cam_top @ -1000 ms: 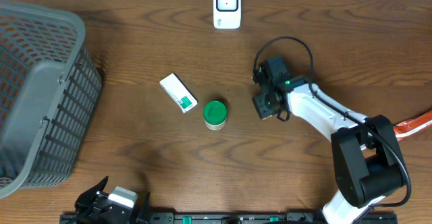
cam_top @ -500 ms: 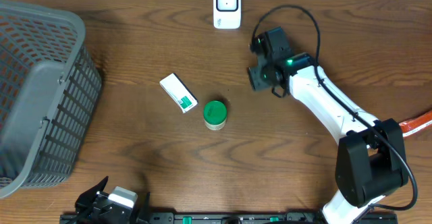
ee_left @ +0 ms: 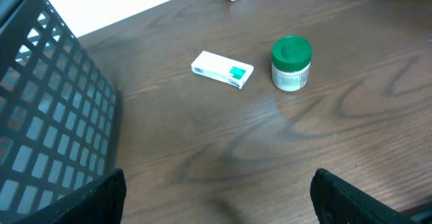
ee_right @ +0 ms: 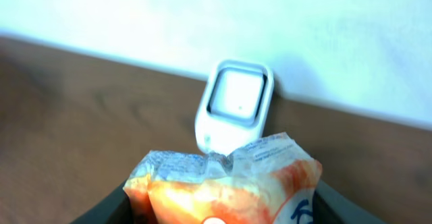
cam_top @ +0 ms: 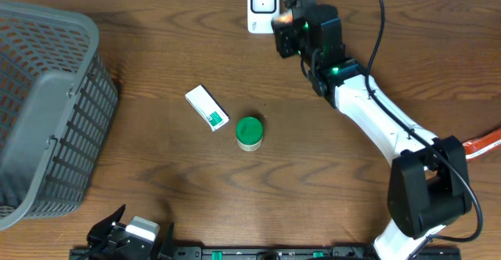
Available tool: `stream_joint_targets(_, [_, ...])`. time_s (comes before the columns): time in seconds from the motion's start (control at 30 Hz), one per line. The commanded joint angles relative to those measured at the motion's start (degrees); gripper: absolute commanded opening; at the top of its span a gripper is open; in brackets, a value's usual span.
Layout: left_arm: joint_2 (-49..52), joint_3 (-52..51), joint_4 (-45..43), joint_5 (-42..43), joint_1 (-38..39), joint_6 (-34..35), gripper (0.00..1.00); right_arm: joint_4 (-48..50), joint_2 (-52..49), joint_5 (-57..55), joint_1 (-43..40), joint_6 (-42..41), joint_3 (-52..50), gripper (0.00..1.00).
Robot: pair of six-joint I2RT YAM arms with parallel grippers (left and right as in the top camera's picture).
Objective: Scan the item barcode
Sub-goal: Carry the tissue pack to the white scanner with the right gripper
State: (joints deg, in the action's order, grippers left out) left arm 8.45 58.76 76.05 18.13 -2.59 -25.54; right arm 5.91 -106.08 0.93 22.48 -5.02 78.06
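Orange-and-white packet (ee_right: 226,183) is clamped in the right gripper (cam_top: 293,33), close to the white scanner (cam_top: 263,7) at the tabletop's (cam_top: 156,182) far edge, still off to the right of its window. Left gripper (ee_left: 216,200) hangs over the near edge, jaws spread wide, gripping nothing.

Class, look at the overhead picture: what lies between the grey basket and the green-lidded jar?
The overhead view shows a small white box lying flat between the basket and the jar, nearer the jar.
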Motion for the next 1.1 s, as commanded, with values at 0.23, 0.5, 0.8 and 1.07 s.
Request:
stream_joint_targets(0.23, [-0.4,0.3,-0.2,0.9,-0.2,-0.3,0.86,13.7,-16.8,0.5,0.4,-0.5,11.8,0.51])
stream_joint_targets(0.5, [-0.3,0.3,-0.2,0.9,-0.2,-0.3,0.86,11.0,-36.0,-2.9,0.5,-0.5,36.6,0.45])
stream_joint_targets(0.8, [-0.4,0.3,-0.2,0.9,-0.2,-0.3,0.86,10.1,-46.6,-6.7,0.5,-1.2,47.1,0.49])
stream_joint_targets(1.07, [-0.4,0.3,-0.2,0.9,-0.2,-0.3,0.86,6.3,-46.5,-6.7,0.6,-1.8,47.6,0.47])
